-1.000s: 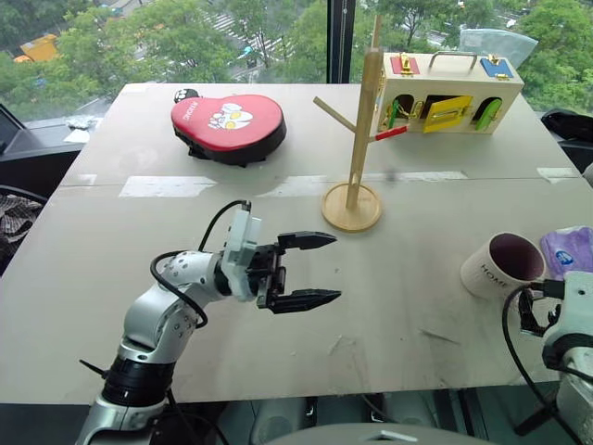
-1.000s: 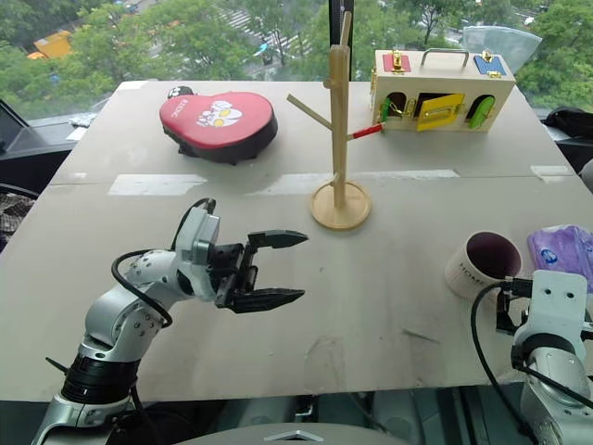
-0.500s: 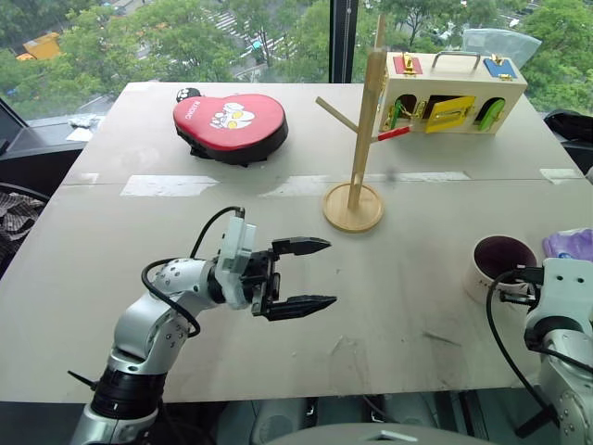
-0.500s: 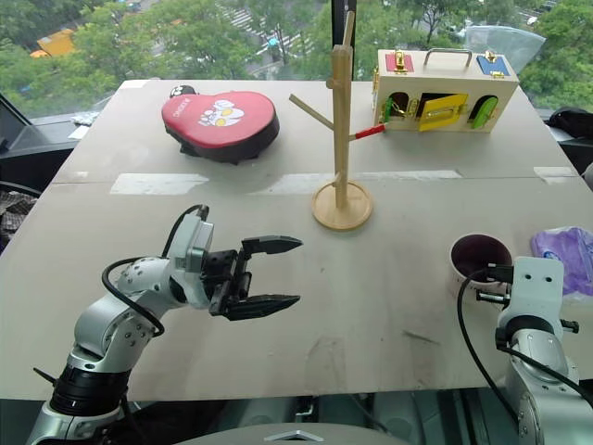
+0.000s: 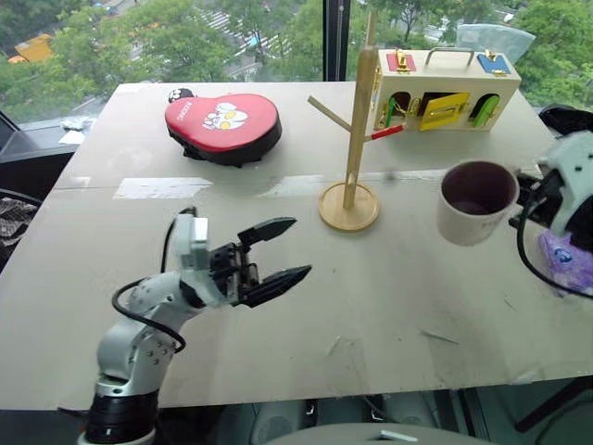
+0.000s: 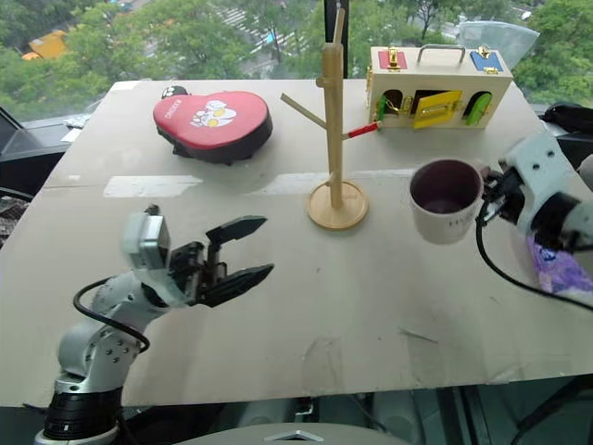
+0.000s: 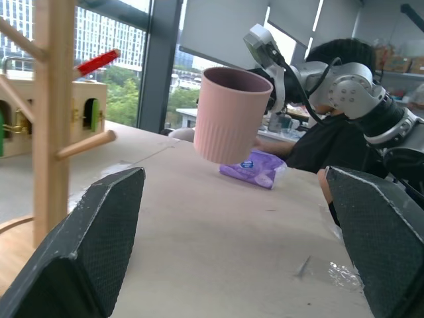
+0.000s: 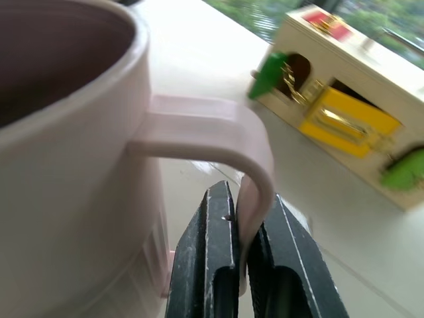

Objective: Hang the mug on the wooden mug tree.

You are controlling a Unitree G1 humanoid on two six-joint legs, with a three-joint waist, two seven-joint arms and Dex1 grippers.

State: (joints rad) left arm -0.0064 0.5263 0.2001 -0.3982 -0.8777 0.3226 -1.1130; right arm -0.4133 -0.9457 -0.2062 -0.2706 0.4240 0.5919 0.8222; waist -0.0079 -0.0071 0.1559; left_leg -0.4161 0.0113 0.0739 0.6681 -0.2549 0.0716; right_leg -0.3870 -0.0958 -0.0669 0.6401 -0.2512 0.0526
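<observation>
- The left gripper (image 5: 276, 251) hovered over the near part of the pale table (image 5: 389, 297), its black fingers spread wide and holding nothing.
- The right gripper (image 8: 246, 218) was pinched tight on the loop handle of the white ceramic mug with dark maroon inside (image 5: 475, 201); the mug hung upright, off the table, to the left of those fingers.
- Beyond and left of the mug stood the tall pale wooden mug tree (image 5: 356, 139), apart from it.

On the table (image 5: 278, 306) there is one mug (image 5: 475, 201), one wooden mug tree (image 5: 355, 139) with one red-tipped peg (image 5: 387, 133), one wooden latch box (image 5: 445, 88), one red heart-shaped pad (image 5: 223, 126) and one purple tissue pack (image 5: 567, 260). Two grippers count: the left gripper (image 5: 281, 250) and the right gripper (image 8: 246, 225).
</observation>
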